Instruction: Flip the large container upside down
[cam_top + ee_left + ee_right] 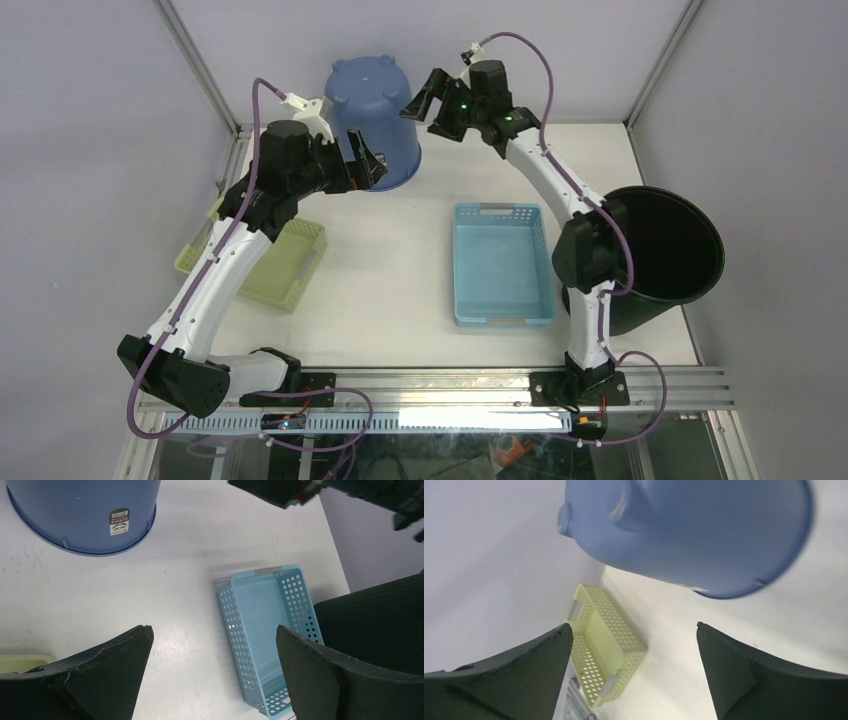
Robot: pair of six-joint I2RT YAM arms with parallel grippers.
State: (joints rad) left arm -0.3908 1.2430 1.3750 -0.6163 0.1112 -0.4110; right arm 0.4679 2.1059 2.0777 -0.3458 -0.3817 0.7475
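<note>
Large blue container (pixel 372 120) sits mouth-down on the tabletop (pixel 400 300), base up, at the far left near the back edge and the corner frame post. In the left wrist view its rim lies flat on the surface, label facing the camera.

Room, for your reference:
- Right of the container and toward you there's a bare strip of tabletop running to the light blue basket (pixel 500 265), which is well apart from the container.
- The green basket (pixel 290 265) lies at the left edge, under the left forearm and near the container's near-left side.
- The black bin (pixel 715 240) is at the right edge, behind the right arm's elbow, just beside the light blue basket. It is well clear of the container.
- It's tight behind the container, with little tabletop before the back edge.

Left arm: reaches forward and bends inward. The left pincer (pixel 372 165) is at the container's near-right side, high above the rim. It is released with jaws wide and nothing between them. The wrist view shows it apart from the container wall.

Right arm: stretches far across to the left, wrist raised. The right pincer (pixel 425 105) hovers just right of the container's upper part. It is also released, jaws spread and empty, pointing at the container's side with a gap in between.
</note>
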